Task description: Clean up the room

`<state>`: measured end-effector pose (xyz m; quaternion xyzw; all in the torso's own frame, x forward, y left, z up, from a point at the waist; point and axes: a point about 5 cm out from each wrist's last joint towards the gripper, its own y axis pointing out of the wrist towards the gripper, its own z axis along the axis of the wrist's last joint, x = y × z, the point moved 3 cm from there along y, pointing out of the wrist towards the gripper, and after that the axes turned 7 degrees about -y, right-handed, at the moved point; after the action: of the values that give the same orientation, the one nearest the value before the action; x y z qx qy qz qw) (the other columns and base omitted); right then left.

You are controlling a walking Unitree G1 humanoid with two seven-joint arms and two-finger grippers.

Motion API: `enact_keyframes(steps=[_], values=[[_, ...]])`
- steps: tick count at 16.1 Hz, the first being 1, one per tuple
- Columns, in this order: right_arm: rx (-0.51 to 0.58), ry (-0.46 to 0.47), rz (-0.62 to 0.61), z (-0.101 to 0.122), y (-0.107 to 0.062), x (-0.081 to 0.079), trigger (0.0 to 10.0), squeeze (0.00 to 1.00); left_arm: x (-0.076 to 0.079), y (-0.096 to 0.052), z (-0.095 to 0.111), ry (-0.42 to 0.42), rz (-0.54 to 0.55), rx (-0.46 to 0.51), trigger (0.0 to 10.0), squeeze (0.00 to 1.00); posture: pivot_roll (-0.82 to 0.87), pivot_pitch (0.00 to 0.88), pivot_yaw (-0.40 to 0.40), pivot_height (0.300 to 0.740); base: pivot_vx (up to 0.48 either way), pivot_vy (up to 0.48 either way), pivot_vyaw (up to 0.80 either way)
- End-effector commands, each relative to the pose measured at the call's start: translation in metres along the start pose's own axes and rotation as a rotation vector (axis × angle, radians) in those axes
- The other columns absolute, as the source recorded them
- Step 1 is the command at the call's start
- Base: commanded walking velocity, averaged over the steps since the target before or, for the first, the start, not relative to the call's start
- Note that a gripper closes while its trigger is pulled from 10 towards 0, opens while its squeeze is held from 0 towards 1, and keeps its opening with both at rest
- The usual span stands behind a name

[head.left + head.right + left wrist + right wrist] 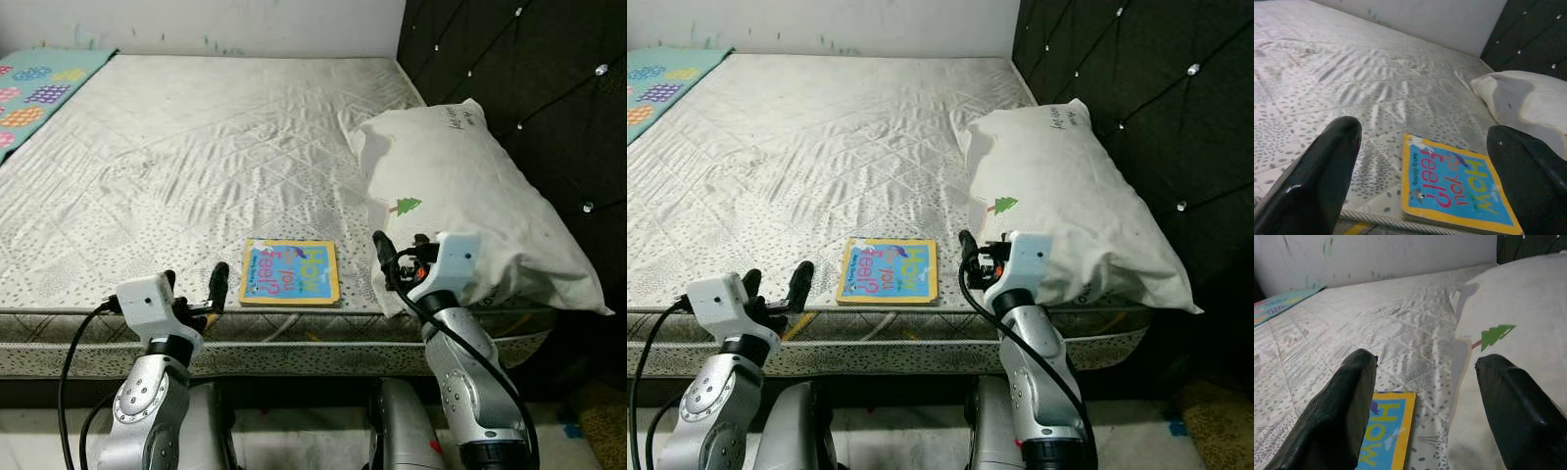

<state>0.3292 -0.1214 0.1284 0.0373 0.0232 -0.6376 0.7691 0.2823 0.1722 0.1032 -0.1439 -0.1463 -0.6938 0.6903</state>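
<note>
Quilted and bare, a grey-white mattress [196, 157] filled most of the room, running back to a pale wall [245, 24] marked with small green smudges, with a black tufted headboard [529, 88] studded with shiny buttons along the robot's right. At the far left corner lay a teal play mat [39, 88] printed with coloured shapes. A white pillow [470, 196] bearing a small green tree [408, 206] rested against the headboard side, its near corner hanging past the mattress edge. Close to the near edge of the bed lay a blue, yellow-bordered children's book [290, 272], flat, cover up, its title reading "How do you feel?", just beside the pillow and, as far as the angle allowed judging, not touching it. The left claw [194, 290] hovered at the mattress edge, near the book's left side, its two black fingers spread apart and holding nothing. The right claw [1425, 396] was raised over the gap between the book's right edge and the pillow, its fingers likewise wide apart and empty, both fingers pointing forward, clear of the pillow.
</note>
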Motion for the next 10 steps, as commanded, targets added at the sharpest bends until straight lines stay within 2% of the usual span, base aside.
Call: enact_keyframes(steps=[1,2,10], values=[[0.023,0.009,0.012,0.0048,0.0033,-0.0008,10.0,0.0,-0.0002,0.0024,-0.0001,0.009,0.006,0.002,10.0,1.0,-0.09,0.0,-0.006,0.539,0.0,0.0,0.0],[0.032,0.012,0.014,0.0072,0.0055,-0.0004,10.0,0.0,0.0001,0.0032,-0.0004,0.01,0.005,0.001,10.0,1.0,-0.09,0.0,-0.006,0.548,0.0,0.0,0.0],[0.049,0.004,0.003,0.0112,0.0116,0.0051,10.0,0.0,0.0022,0.0063,-0.0022,0.008,-0.002,-0.004,10.0,1.0,-0.1,0.0,-0.003,0.623,0.0,0.0,-0.44]])
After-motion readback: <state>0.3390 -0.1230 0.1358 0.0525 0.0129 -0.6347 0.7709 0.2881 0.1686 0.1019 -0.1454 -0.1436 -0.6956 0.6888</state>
